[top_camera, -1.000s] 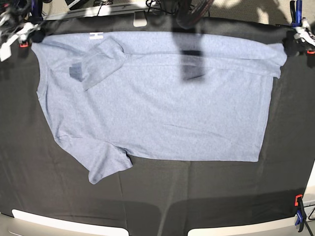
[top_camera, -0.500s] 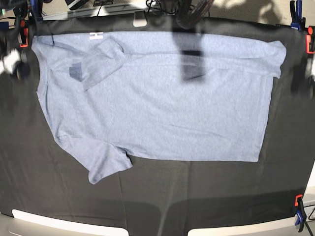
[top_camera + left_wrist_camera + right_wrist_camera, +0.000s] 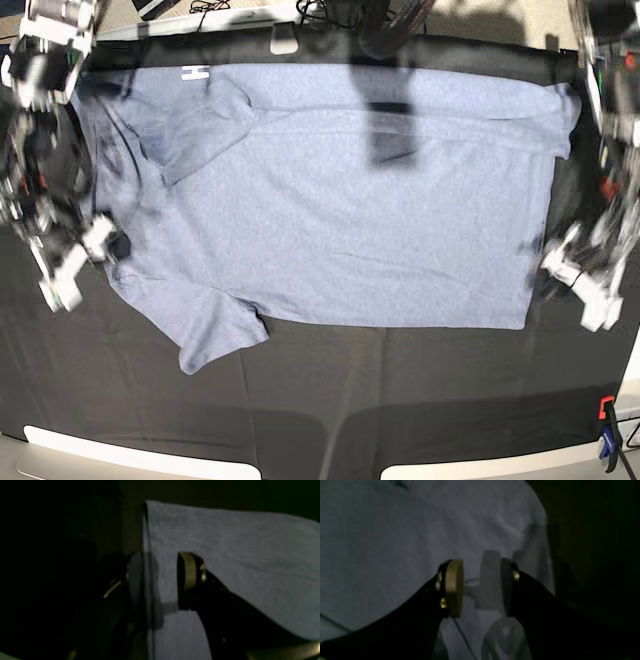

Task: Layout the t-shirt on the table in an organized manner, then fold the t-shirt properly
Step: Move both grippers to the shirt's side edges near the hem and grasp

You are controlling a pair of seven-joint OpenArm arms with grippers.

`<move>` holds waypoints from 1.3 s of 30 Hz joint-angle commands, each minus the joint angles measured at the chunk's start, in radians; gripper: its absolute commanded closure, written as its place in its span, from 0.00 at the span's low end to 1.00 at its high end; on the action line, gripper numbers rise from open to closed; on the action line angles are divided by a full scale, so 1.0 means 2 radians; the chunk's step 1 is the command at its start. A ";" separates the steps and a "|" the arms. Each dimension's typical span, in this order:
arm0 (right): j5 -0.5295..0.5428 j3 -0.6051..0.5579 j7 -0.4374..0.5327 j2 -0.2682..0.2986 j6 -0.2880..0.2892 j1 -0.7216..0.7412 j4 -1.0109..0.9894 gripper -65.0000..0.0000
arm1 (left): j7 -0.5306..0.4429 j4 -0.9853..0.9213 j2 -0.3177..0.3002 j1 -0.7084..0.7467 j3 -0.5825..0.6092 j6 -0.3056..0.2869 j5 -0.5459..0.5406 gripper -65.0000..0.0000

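The blue-grey t-shirt (image 3: 340,220) lies spread flat on the black table (image 3: 400,390), hem to the right. Its far sleeve (image 3: 205,120) is folded over the body, and a bit of white lettering (image 3: 196,72) shows at the far edge. My left gripper (image 3: 552,268) is blurred at the hem's near right corner. In the left wrist view it (image 3: 157,580) stands open astride the hem edge of the shirt (image 3: 237,555). My right gripper (image 3: 100,240) is blurred at the shirt's left edge. In its own view it (image 3: 481,587) is open over the cloth (image 3: 395,542), just inside the edge.
An orange and blue clamp (image 3: 607,435) grips the table's near right corner. A dark shadow (image 3: 390,125) falls across the shirt's far middle. Cables and gear (image 3: 330,15) lie beyond the far edge. Pale panels (image 3: 130,455) show along the near edge.
Both arms have swept from the table's far corners toward the near side and now sit at the shirt's left and right edges. The shirt has not moved.
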 commanded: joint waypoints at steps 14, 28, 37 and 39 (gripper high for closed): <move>0.007 -0.013 0.027 0.011 0.002 0.044 -0.013 0.63 | -0.142 -0.330 0.003 -0.208 0.026 -0.011 0.071 0.67; 0.009 -0.013 0.023 0.011 0.002 0.044 -0.013 0.63 | -0.157 -0.341 0.051 -0.199 0.026 0.055 0.146 0.67; 0.003 -0.023 0.070 0.011 0.003 0.056 -0.018 0.53 | -0.156 -0.341 0.055 -0.175 0.026 0.053 0.146 1.00; -0.012 -0.044 0.084 0.011 0.003 0.076 -0.036 0.48 | -0.156 -0.341 0.055 -0.174 0.026 0.053 0.146 1.00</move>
